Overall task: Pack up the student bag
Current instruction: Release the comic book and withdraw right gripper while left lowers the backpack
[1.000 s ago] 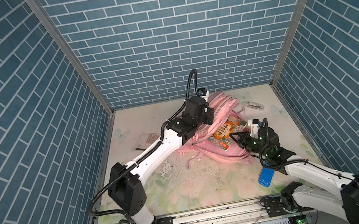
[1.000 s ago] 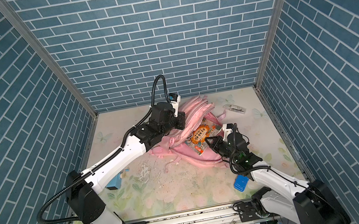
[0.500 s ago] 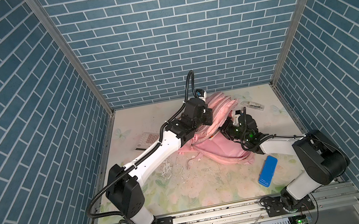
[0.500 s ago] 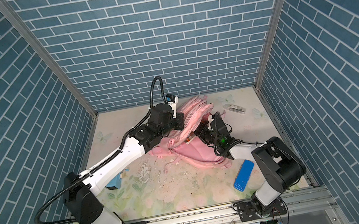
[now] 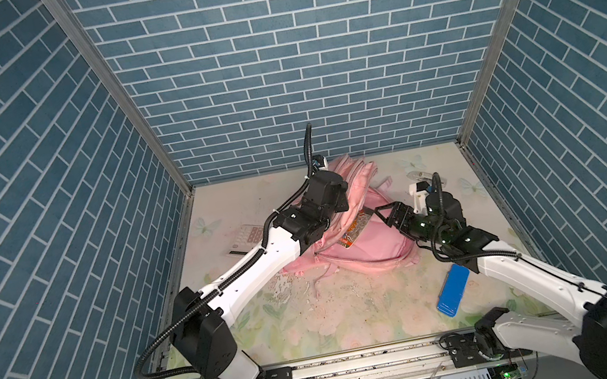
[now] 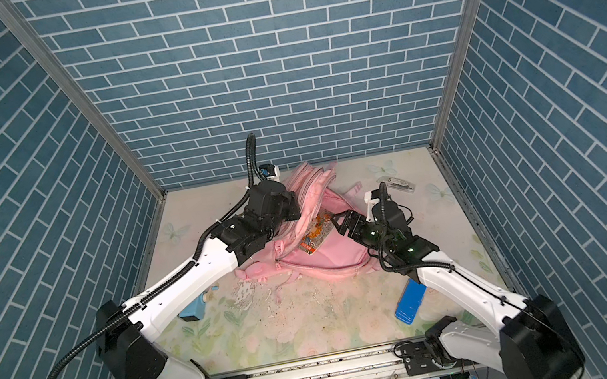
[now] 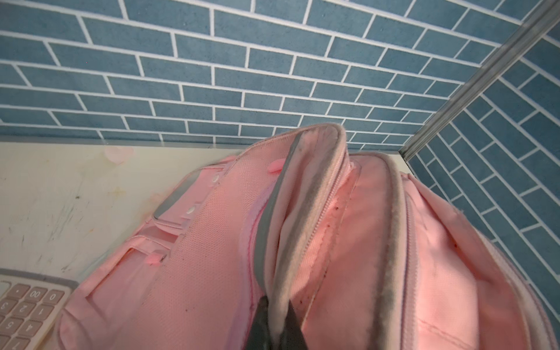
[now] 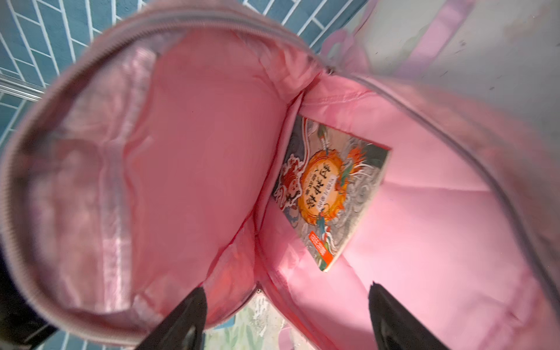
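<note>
The student bag [image 5: 377,247] is a large pink backpack lying mid-table in both top views, its main mouth held agape. My left gripper [image 7: 277,321] is shut on the grey-edged zip rim of the student bag [image 7: 306,194] and lifts that flap. A book with an orange and grey cover [image 8: 330,188] lies inside against the pink lining, also seen in a top view as a book [image 6: 314,237]. My right gripper [image 8: 286,291] hovers open at the mouth, empty, a little back from the book; in a top view this right gripper [image 5: 380,213] sits at the bag's right side.
A blue flat case [image 5: 453,291] lies beside my right forearm. A calculator [image 5: 249,236] rests left of the bag, behind the left arm. A clear packet [image 6: 398,183] sits at the back right. A light blue object [image 6: 192,309] lies under the left arm. White flakes [image 5: 281,287] litter the mat.
My right gripper pushed the book into the bag, opened and drew back to the mouth. The book stays inside. The left gripper kept hold of the rim.
</note>
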